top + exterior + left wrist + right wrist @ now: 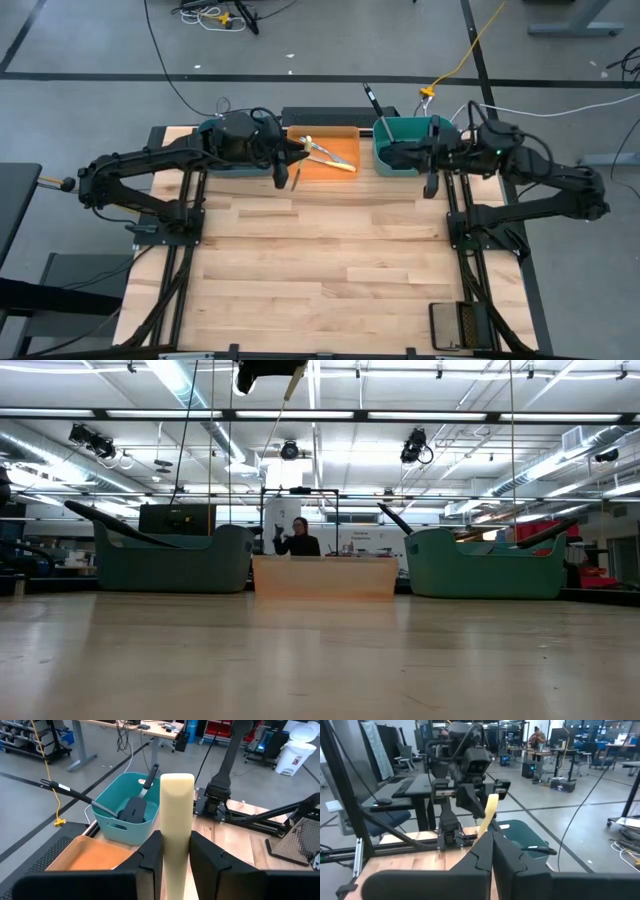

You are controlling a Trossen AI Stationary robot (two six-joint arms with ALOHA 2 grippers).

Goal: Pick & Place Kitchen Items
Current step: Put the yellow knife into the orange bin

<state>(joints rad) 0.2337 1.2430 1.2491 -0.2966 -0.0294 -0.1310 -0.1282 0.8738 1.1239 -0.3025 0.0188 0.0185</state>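
While the left gripper [175, 857] clamps a cream-handled utensil [176, 820] beside the orange bin [335, 148], the right gripper [491, 852] hangs shut, empty

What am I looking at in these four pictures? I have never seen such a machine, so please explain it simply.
It is a robot with two dark arms working at a wooden table. One picture looks down from above, one looks level across the table top, and two come from cameras on the arms' wrists.

At the table's far edge stand an orange bin and two teal bins; the right teal bin holds black utensils.

The left gripper, above the orange bin's near edge, is closed on a cream-handled utensil. The right gripper is shut and empty, above the right teal bin. A person stands far behind the table.
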